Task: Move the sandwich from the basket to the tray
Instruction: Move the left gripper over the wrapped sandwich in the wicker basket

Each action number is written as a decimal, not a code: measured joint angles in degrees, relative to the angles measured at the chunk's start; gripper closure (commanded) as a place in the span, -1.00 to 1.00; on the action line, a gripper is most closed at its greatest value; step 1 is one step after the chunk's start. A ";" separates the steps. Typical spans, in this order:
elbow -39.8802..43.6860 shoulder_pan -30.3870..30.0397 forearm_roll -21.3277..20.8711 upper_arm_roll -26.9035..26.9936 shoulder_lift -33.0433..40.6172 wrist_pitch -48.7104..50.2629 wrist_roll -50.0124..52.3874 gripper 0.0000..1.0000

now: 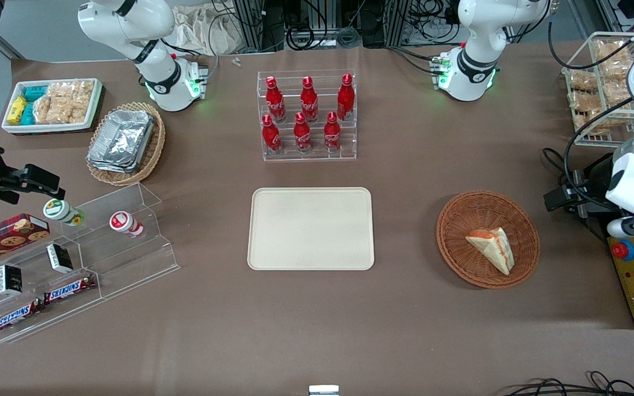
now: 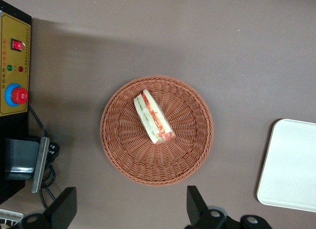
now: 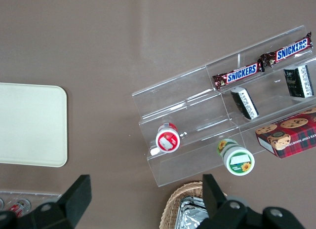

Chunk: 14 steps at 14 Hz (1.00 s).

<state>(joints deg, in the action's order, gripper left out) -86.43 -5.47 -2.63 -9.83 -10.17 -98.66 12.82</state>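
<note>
The sandwich, a clear-wrapped white-bread wedge with red, orange and green filling, lies on its side in the round reddish-brown wicker basket. The cream-beige tray lies flat and bare at the table's middle, beside the basket toward the parked arm's end. My gripper hangs high above the table, just off the basket's rim and farther from the front camera than the sandwich. Its fingers stand wide apart, open, with nothing between them.
A black and yellow control box with a red button sits beside the basket at the working arm's table edge. A rack of red bottles stands farther back than the tray. A wire basket of snacks is at the back.
</note>
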 measured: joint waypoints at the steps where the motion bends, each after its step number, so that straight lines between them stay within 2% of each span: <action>1: 0.02 0.06 0.00 -0.01 -0.37 0.06 0.00 -1.00; 4: 0.00 0.21 0.02 -0.08 -1.81 0.17 1.15 -1.00; 8: -0.16 0.71 0.02 -0.18 -4.10 -0.57 8.73 -1.00; 10: -1.86 1.00 0.02 -0.39 -5.46 -4.47 13.76 -1.00; 14: -11.56 0.96 0.02 -0.17 -6.58 -16.51 20.12 -1.00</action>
<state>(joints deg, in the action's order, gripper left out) -97.99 -4.50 -2.61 -10.00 -16.75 -115.17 32.94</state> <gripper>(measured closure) 0.000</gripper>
